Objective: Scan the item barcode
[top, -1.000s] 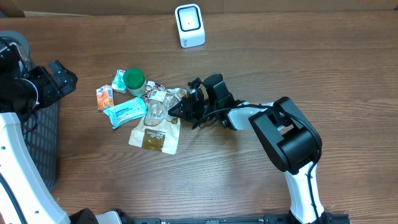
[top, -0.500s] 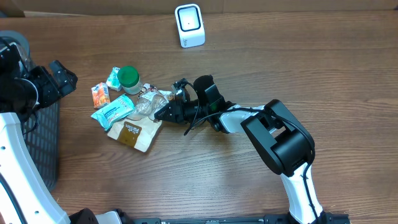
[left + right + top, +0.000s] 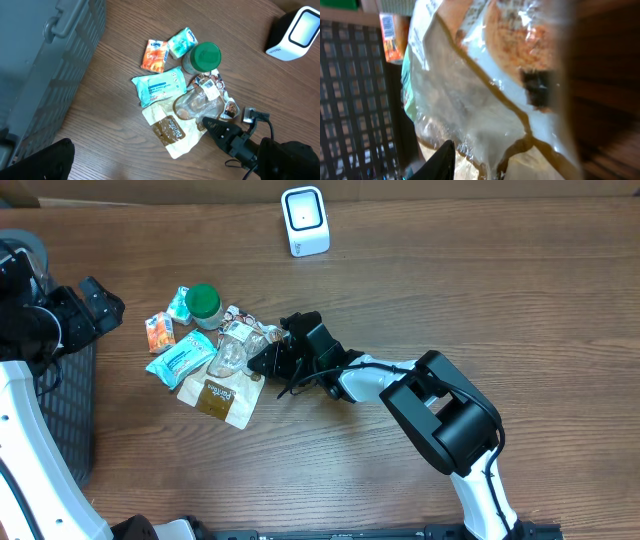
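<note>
Clear-plastic packet (image 3: 230,352) singled out from the heap (image 3: 205,355), probably as topmost and nearest. Reached for low and sideways with the right gripper (image 3: 258,362), tips against its crinkled edge; could not tell whether clamped on the film or merely pressing it. Held the left gripper (image 3: 105,302) spread wide and empty beside the grey crate (image 3: 45,65), presumably out of the way. Had the white scanner (image 3: 305,220) well apart at the far edge, window turned toward the arms, ready for a label.
</note>
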`<move>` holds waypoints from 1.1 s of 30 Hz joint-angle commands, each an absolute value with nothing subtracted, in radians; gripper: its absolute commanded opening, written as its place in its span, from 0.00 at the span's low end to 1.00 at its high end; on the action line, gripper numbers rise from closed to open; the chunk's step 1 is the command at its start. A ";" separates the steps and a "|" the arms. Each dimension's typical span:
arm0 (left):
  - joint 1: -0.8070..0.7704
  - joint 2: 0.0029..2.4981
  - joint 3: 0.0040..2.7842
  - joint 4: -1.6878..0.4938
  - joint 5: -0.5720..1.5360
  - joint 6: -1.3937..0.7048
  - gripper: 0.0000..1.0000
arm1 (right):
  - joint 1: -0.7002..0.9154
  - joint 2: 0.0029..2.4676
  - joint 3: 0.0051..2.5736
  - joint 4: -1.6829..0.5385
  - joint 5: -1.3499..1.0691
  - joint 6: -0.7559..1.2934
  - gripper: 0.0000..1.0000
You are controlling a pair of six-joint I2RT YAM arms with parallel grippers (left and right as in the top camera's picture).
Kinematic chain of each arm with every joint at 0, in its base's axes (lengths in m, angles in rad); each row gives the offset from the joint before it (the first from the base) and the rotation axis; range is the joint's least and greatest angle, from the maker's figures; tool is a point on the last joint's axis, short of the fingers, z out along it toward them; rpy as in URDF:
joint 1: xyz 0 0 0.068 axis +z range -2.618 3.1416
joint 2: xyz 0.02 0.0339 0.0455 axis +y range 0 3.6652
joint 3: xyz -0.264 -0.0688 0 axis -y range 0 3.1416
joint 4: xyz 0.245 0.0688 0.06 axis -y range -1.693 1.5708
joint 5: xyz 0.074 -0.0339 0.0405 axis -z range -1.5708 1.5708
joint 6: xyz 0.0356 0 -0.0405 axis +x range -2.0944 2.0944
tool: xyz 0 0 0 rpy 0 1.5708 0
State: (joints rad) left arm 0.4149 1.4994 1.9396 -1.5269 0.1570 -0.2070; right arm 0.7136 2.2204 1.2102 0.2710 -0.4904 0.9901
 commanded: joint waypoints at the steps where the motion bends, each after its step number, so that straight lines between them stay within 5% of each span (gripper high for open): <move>1: 0.419 1.485 1.946 -1.525 0.154 -0.217 1.00 | 0.714 2.252 1.205 0.241 -0.389 1.003 0.09; 10: 0.419 1.485 1.946 -1.525 0.154 -0.217 1.00 | 0.652 2.144 1.206 -0.007 -0.445 0.832 0.04; 20: 0.419 1.485 1.946 -1.525 0.154 -0.217 1.00 | 0.385 1.898 1.207 -0.627 -0.645 0.023 0.04; 33: 0.419 1.485 1.946 -1.525 0.154 -0.217 1.00 | 0.319 1.897 1.205 -0.745 -0.683 -0.004 0.04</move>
State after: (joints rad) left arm 0.4149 1.4994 1.9396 -1.5269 0.1570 -0.2073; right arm 0.3210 1.9156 1.2076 -0.7406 -0.6865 0.0139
